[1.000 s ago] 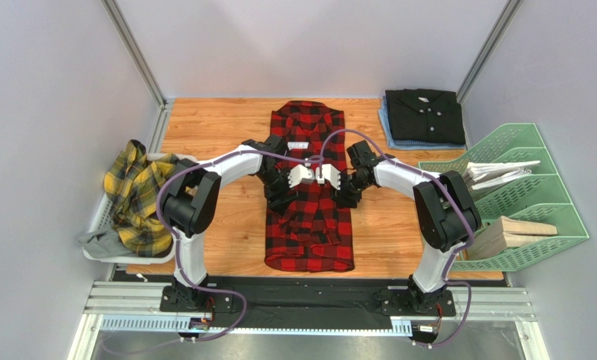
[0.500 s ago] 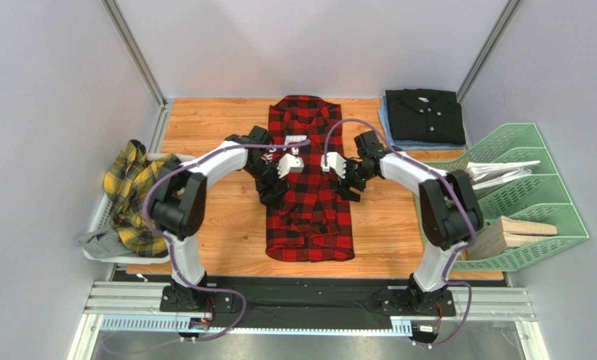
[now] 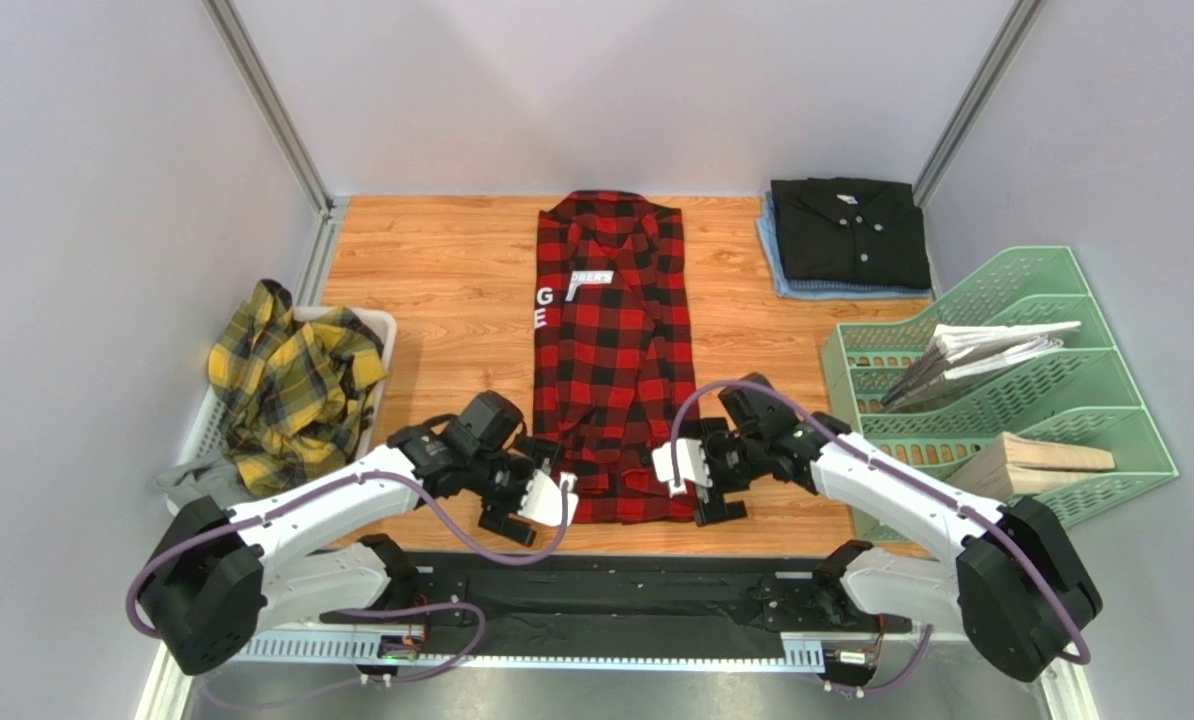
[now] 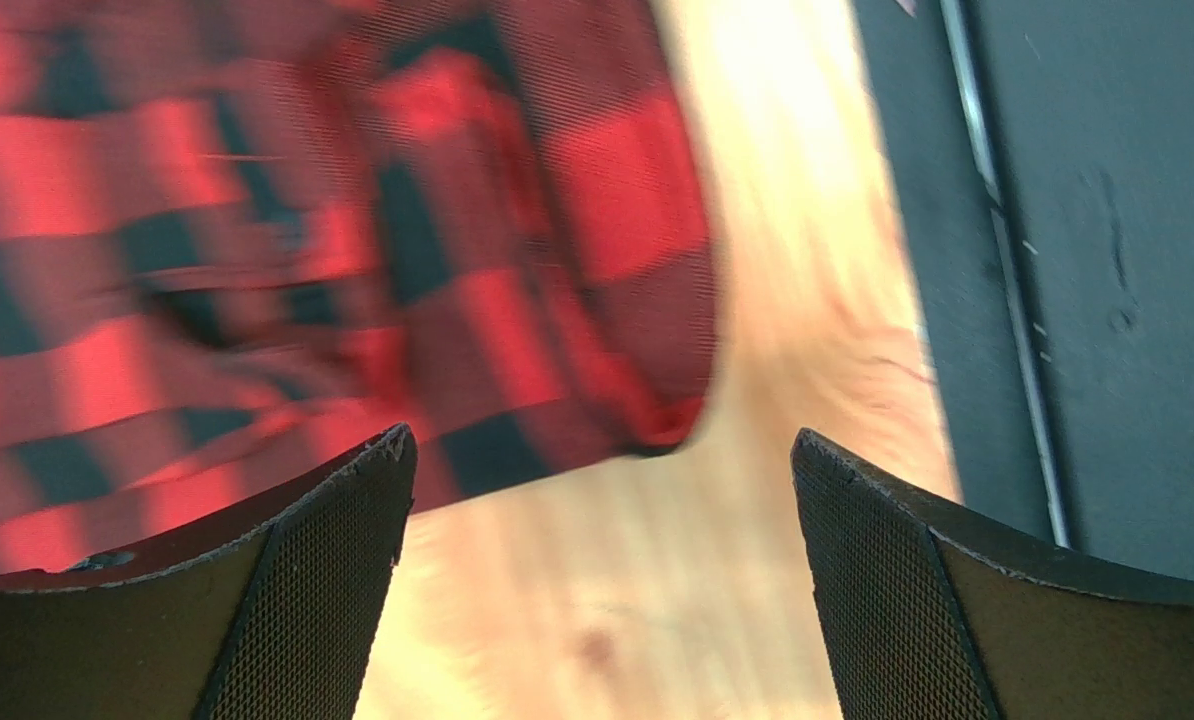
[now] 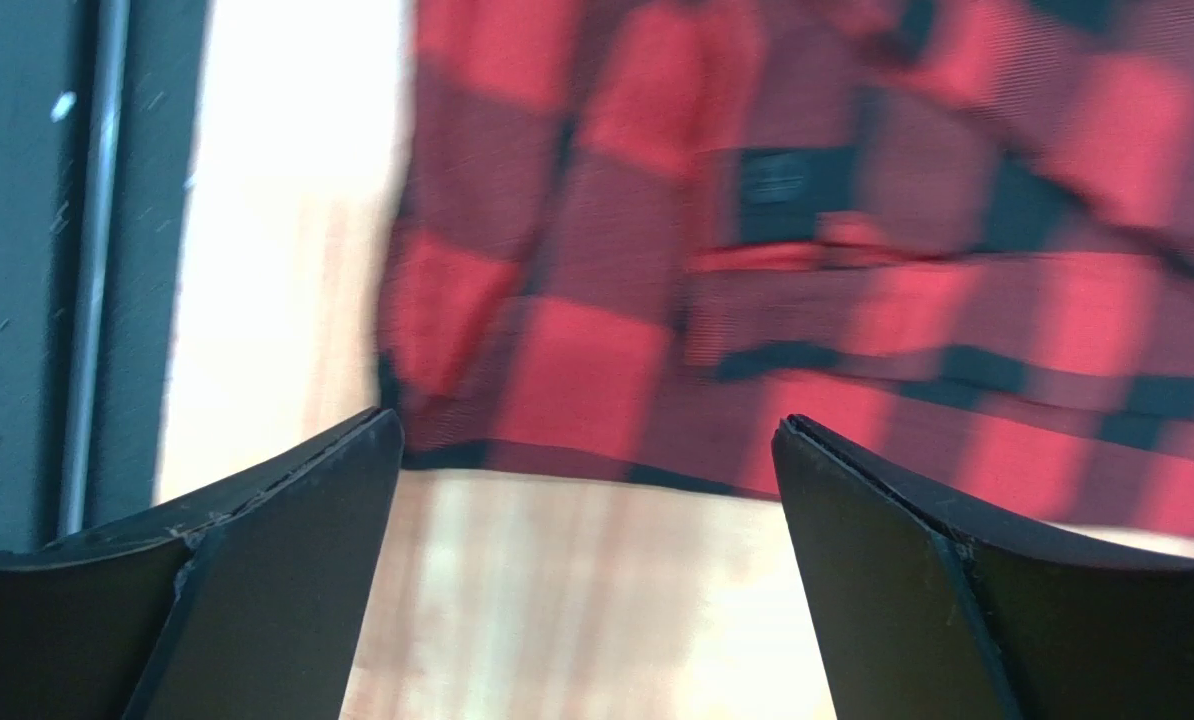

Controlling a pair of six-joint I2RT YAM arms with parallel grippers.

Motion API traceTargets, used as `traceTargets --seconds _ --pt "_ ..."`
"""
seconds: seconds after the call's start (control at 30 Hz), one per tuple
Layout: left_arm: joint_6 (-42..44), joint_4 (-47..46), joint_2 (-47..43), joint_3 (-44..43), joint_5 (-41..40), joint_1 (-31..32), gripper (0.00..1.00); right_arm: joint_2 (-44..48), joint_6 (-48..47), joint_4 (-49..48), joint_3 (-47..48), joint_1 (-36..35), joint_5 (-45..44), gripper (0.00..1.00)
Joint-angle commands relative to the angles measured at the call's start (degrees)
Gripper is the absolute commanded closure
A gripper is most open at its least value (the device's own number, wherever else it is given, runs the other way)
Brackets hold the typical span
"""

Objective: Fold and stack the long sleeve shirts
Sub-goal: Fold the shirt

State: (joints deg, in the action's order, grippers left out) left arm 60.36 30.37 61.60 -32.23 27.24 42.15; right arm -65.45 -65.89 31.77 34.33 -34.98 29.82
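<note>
Wooden worktop, white basket at its left edge; on the right, a green file rack holds papers and a wooden block.

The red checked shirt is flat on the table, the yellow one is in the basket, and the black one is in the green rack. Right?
Not quite. The black shirt lies folded on blue cloth behind the green rack, not in it; the top view shows it.

both wrist views: red check shirt blurred, cut off at top edge | top view: white letters partly hidden at fold
</note>
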Motion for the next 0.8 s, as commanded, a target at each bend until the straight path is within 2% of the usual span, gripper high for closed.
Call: traceTargets --seconds 0.0,0.1,0.37,0.4,0.47,0.5,0.53,0.57,0.67,0.7,0.77 --pt "2.7 -10.9 0.9 2.3 -5.4 3.3 0.01 1.5 -1.7 -8.4 -4.2 -3.2 -4.3 0.0" --pt "2.6 -12.3 3.7 2.2 -6.7 4.7 0.01 -0.7 -1.8 -12.5 -6.5 -5.6 -7.8 0.0" --pt "1.7 -19.4 10.1 2.9 -10.2 6.7 0.01 -7.4 -2.8 -21.0 -7.3 -6.7 -8.9 0.02" --pt "1.2 -20.3 10.7 2.7 -10.8 6.7 0.01 -8.2 -3.2 -21.6 -7.3 -7.0 -9.0 0.04" --pt "-0.8 -21.5 12.8 1.5 -12.3 6.6 0.07 -9.8 -3.5 -22.3 -6.5 -6.9 -10.3 0.16" --pt "-1.4 -21.4 13.4 0.9 -12.4 6.7 0.14 -10.1 -3.5 -22.3 -6.1 -6.9 -10.5 0.23" --pt "-1.9 -21.2 14.3 0.2 -12.4 6.5 0.17 -10.6 -3.7 -22.3 -6.0 -6.9 -10.5 0.38" --pt "-2.3 -21.2 14.7 0.0 -12.6 6.5 0.21 -10.7 -3.8 -22.3 -5.8 -6.9 -10.5 0.44" --pt "-3.6 -20.8 14.2 -0.6 -11.6 5.3 0.48 -11.1 -2.2 -21.3 -4.4 -6.8 -10.5 0.63" --pt "-3.6 -20.1 14.0 -0.9 -11.0 4.8 0.64 -11.3 -1.6 -21.0 -3.6 -6.8 -10.5 0.67" --pt "-3.5 -18.1 13.6 -2.0 -10.4 4.3 0.8 -10.9 -0.1 -19.8 -3.0 -6.7 -10.8 0.78"
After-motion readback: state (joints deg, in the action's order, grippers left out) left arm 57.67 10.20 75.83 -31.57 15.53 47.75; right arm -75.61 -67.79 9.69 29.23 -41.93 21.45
